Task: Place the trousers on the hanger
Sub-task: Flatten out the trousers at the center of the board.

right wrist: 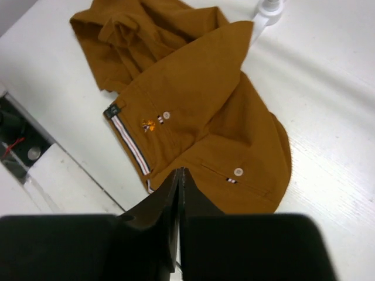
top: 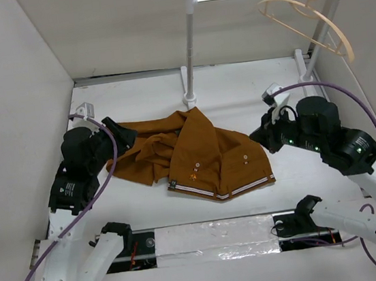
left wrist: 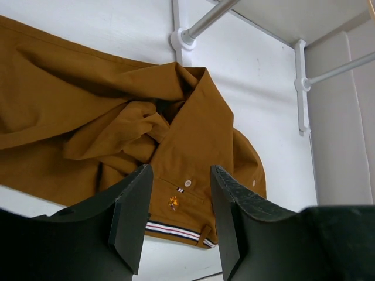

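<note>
The rust-brown trousers [top: 196, 154] lie crumpled on the white table, striped waistband toward the near edge; they also show in the left wrist view [left wrist: 117, 126] and right wrist view [right wrist: 199, 111]. The pale beige hanger [top: 310, 19] hangs by its hook from the rail at the top right. My left gripper [top: 124, 136] hovers at the trousers' left end, jaws open and empty [left wrist: 179, 219]. My right gripper [top: 256, 137] is to the right of the trousers, jaws pressed together with nothing between them [right wrist: 179, 178], held above the cloth.
A white-and-metal rail stand [top: 191, 51] stands behind the trousers, its base [top: 190, 100] touching the cloth's far edge. White walls close in left and right. A foil-taped strip [top: 213, 237] runs along the near table edge between the arm bases.
</note>
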